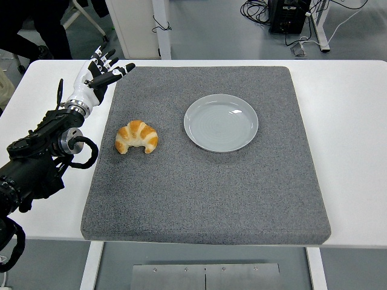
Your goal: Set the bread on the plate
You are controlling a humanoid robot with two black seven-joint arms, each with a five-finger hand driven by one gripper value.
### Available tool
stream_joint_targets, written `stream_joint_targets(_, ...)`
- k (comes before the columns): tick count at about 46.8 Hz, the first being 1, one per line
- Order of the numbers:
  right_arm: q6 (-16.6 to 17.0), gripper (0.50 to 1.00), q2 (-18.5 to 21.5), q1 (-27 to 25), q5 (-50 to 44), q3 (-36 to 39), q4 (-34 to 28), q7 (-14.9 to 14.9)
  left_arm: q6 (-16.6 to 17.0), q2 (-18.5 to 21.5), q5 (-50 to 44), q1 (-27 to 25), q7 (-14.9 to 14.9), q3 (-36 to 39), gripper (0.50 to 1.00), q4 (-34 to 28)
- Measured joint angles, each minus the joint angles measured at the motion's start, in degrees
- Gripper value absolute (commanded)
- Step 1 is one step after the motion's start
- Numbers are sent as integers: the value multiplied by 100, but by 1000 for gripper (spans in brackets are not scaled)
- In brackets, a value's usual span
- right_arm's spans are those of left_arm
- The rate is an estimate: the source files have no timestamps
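A golden croissant (136,137) lies on the grey mat (205,193), left of centre. To its right sits an empty pale grey plate (221,122), a short gap away. My left hand (104,67) hovers over the mat's far left corner, well beyond the croissant, with its fingers spread and holding nothing. The black left arm runs down from it to the picture's left edge. No right arm shows.
The mat covers most of the white table (351,109). Beyond the table's far edge are table legs, cables and a dark box on the floor. A person's dark legs (36,30) stand at the top left.
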Motion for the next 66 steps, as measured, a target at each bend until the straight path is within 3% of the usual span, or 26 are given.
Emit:
stream_joint_targets(45, -1, 1000, 0, 0, 0, 0, 0, 0, -8, -4, 27, -101, 3, 80, 980, -72)
stream_joint_targets(58, 1, 1000, 0, 0, 0, 0, 0, 0, -7, 366, 10, -110, 226, 61, 980, -845)
stream_joint_targets(66, 4, 1000, 0, -1, 0, 0, 0, 0, 270, 703, 99, -42, 290, 108, 980, -1615)
